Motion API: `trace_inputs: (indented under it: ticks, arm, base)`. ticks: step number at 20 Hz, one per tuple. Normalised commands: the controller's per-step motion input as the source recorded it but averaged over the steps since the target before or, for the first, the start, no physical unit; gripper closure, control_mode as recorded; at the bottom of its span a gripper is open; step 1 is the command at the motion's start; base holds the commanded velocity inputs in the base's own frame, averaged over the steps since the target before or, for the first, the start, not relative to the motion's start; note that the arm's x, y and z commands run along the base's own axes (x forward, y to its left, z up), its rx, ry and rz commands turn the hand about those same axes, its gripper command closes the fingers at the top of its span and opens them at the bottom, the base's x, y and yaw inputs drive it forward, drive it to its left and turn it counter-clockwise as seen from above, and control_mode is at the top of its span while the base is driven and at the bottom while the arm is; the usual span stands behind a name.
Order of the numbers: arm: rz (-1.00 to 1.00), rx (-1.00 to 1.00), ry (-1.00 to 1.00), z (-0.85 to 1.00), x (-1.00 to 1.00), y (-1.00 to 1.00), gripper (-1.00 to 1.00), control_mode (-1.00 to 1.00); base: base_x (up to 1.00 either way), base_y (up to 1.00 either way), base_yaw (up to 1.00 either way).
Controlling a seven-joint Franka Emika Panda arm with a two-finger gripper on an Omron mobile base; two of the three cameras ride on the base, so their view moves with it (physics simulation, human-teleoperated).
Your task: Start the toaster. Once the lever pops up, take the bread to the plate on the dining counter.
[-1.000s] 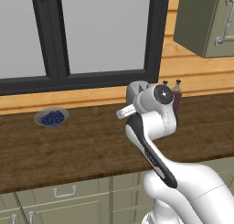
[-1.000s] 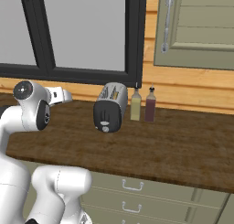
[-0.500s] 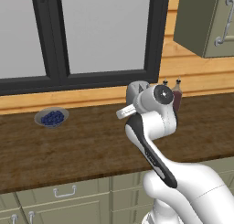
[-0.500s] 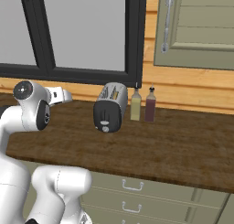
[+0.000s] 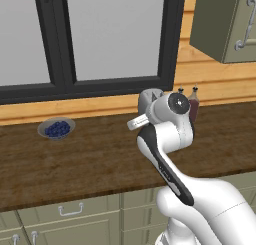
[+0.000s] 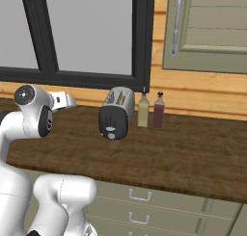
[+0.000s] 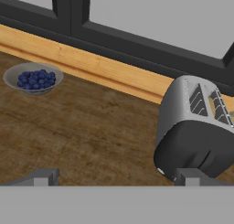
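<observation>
Dark wood runs the length of the counter (image 6: 193,153) under the window, and the toaster (image 6: 116,112) stands near its back edge, black end panel turned toward the robot, so the controls on that end face the side the arm must come from. In the hand view the toaster (image 7: 196,127) sits to the right with both slots open to the camera; I can make out a tan slice of bread inside the right-hand one. The lever is down.

The gripper (image 7: 114,175) hangs above the counter short of the toaster, jaws spread as wide as they go and holding nothing. One finger tip (image 7: 43,176) lies over bare wood, the other in front of the toaster's lower corner. That wide, empty stance suits a wait for the lever to pop up, which seems to be the step in hand (the lever has already been pushed down, by the look of it).

Two bottles (image 6: 150,110) stand just beside the toaster on its far side, out of the arm's path. A dish of berries (image 5: 56,128) sits well apart to the left, also clear of the approach.
</observation>
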Motion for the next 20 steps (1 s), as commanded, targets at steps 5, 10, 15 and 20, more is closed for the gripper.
trace_inputs:
  ticks: [5,10,15,20]
  arm:
    - [0.0,0.0,0.0,0.0,0.0,0.0,-1.0,-1.0]
    - [0.0,0.0,0.0,0.0,0.0,0.0,-1.0,-1.0]
    - [0.0,0.0,0.0,0.0,0.0,0.0,-1.0,-1.0]
    - [0.0,0.0,0.0,0.0,0.0,0.0,-1.0,-1.0]
  base:
    - [0.0,0.0,0.0]
    - [0.0,0.0,0.0]
    - [0.0,0.0,0.0]
    - [0.0,0.0,0.0]
